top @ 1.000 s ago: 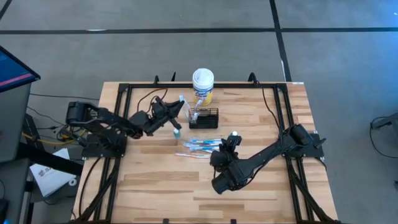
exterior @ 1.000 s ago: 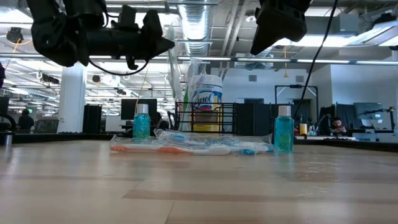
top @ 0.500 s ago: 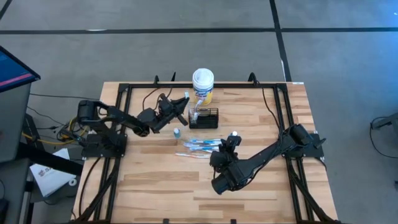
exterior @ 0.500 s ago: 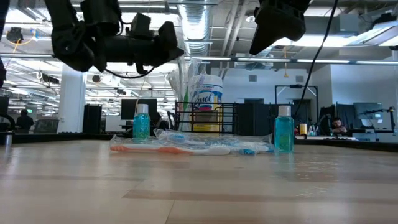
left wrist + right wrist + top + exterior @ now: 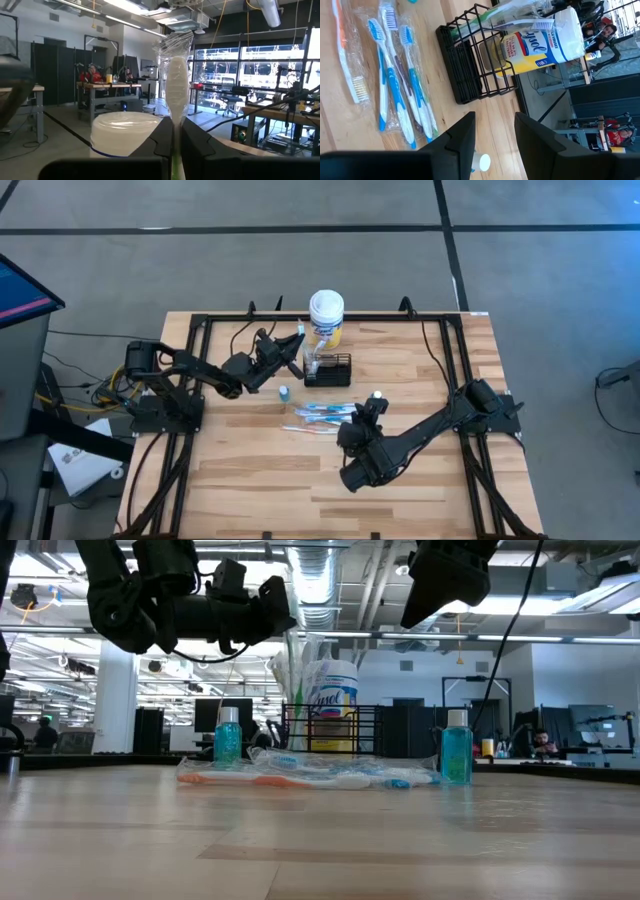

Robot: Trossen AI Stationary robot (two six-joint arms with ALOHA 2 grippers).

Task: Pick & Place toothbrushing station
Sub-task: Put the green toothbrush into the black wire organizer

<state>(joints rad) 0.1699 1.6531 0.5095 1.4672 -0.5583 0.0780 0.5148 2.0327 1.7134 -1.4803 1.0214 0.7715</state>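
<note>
Overhead and table-level views of a 2-arm bench. The toothbrushing station [image 5: 329, 369], a low black wire-mesh caddy, stands on the table [image 5: 420, 470] just in front of the yellow canister [image 5: 327, 318] and already holds at least 1 wrapped brush. The left gripper [image 5: 296, 352] hangs just beside the caddy's left end, its fingers pressed together on a wrapped toothbrush [image 5: 176, 100], whose long axis stands upright, across the fingers. The deciding relation, by judgement: the caddy's open top lies slightly to the right of and below the held brush, so the brush must move right and descend into the mesh. The left arm is clearly the nearer one. The right gripper [image 5: 371, 413] waits with fingers spread, holding nothing, near a small teal bottle [image 5: 377, 397] and the loose toothbrushes [image 5: 318, 414] lying between the arms. Hard to make out: the brush's lower end, hidden by the fingers, and its gap to the caddy rim, which no view resolves.
</note>
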